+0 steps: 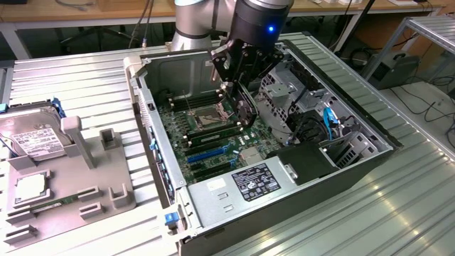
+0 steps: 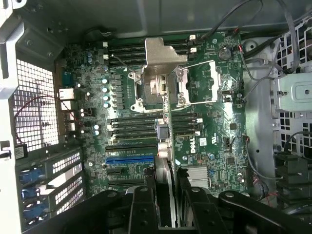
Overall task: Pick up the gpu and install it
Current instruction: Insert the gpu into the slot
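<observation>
The gpu [image 1: 245, 111] is a thin dark card hanging edge-down inside the open computer case [image 1: 153, 114], above the green motherboard [image 1: 213, 140]. My gripper [image 1: 238, 88] is shut on its upper edge. In the wrist view the gpu [image 2: 165, 161] runs edge-on between my fingers [image 2: 146, 204]. Its pale metal bracket [image 2: 163, 56] sticks out over the CPU socket area. The card hovers above the motherboard [image 2: 214, 126], close to the memory slots and beside the blue expansion slot [image 2: 129, 160]; I cannot tell whether it touches anything.
A grey fixture [image 1: 78, 176] at the exterior view's left holds a silver hard drive [image 1: 32, 141]. Inside the case are a drive cage [image 1: 284, 85], blue and black cables [image 1: 328, 120], a black fan housing [image 1: 306, 160] and a labelled power supply [image 1: 256, 181].
</observation>
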Robot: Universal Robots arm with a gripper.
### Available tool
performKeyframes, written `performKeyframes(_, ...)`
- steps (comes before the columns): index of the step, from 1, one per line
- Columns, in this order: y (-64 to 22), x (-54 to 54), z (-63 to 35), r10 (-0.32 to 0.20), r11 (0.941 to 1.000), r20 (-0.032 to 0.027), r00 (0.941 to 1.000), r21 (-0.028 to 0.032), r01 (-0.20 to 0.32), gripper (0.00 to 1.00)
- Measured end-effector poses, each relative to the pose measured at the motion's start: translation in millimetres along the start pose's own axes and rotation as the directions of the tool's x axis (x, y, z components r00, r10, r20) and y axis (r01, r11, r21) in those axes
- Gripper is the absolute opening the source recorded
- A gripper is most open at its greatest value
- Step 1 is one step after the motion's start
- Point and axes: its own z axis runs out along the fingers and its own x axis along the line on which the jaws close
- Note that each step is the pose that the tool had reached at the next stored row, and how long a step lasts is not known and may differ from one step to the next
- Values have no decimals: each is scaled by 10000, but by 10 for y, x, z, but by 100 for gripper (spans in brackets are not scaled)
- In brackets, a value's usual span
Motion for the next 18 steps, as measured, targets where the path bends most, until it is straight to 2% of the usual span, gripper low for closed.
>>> performKeyframes(7, -1, 0, 0, -46, 10000, -1, 10000, 7, 46, 29)
performKeyframes(10, -1, 0, 0, -579, 9983, -22, 9983, 25, 579, 29)
performKeyframes(14, -1, 0, 0, -1393, 9902, -57, 9902, 46, 1393, 29)
performKeyframes(18, -1, 0, 1, -2158, 9764, -92, 9764, 62, 2159, 29)
